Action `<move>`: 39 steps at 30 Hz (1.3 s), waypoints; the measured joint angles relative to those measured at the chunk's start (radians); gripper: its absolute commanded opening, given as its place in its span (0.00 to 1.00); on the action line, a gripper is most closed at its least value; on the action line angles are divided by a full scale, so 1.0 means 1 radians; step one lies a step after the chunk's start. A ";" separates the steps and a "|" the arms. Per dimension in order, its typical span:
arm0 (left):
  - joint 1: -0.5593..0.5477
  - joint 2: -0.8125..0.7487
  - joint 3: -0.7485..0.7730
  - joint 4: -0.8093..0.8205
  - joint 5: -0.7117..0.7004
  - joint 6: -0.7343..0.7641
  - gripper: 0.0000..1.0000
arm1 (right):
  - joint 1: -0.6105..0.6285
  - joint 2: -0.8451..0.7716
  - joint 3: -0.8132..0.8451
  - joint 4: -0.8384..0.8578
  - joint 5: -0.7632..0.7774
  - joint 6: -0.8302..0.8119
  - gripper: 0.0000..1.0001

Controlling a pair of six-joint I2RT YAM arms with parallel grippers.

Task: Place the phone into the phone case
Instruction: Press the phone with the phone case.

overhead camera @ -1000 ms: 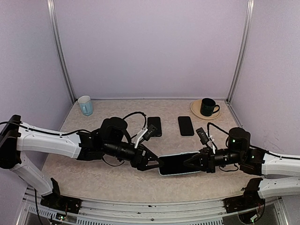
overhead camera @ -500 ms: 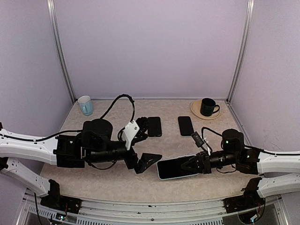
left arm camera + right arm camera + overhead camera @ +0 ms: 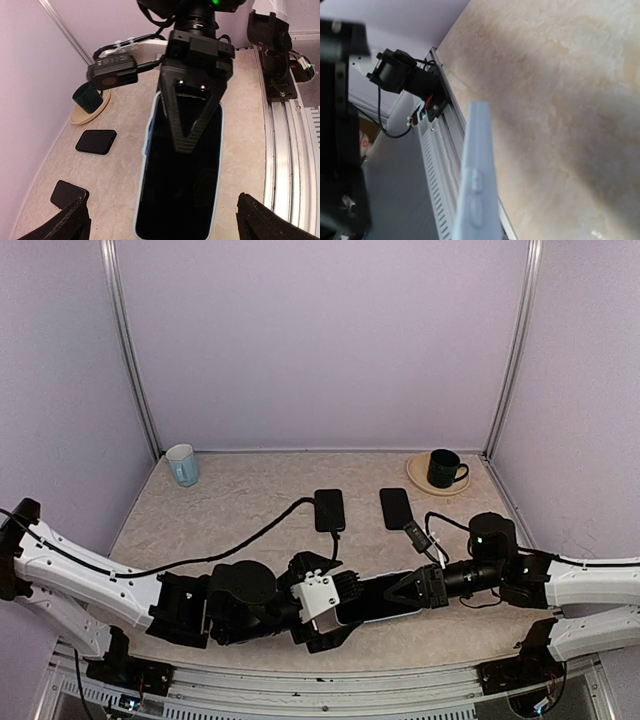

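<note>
Top external: one cased phone [image 3: 378,602] clenched by right claw [image 3: 397,592]; left claw [image 3: 342,608] released; two dark slabs [image 3: 329,510] [image 3: 396,508]; two mugs [image 3: 181,464] [image 3: 443,468].

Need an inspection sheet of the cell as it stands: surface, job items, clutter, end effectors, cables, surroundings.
Surface: beige marbled tabletop; no spills seen.
Job's things: phone sits in pale blue case at front centre; full seating cannot be told.
Clutter: pale mug back left; dark mug on saucer back right; left black slab and right black slab, phone-sized, mid-table.
End effectors: left end effector wide open, straddling the phone's near end; right end effector shut on its far end.
Cables: left arm cable arches above the table to the left wrist camera.
Surroundings: lilac walls, metal posts, front rail.
</note>
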 measured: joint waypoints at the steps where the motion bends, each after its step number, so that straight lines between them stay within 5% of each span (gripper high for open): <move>1: -0.011 0.017 0.002 0.010 -0.004 0.016 0.99 | 0.000 0.003 0.000 0.001 -0.003 0.005 0.00; 23: -0.038 0.272 0.205 0.048 0.042 0.134 0.99 | 0.000 0.023 -0.002 0.089 -0.036 0.077 0.00; 39: 0.003 0.287 0.206 0.048 0.061 0.161 0.99 | 0.006 0.056 -0.013 0.139 -0.058 0.092 0.00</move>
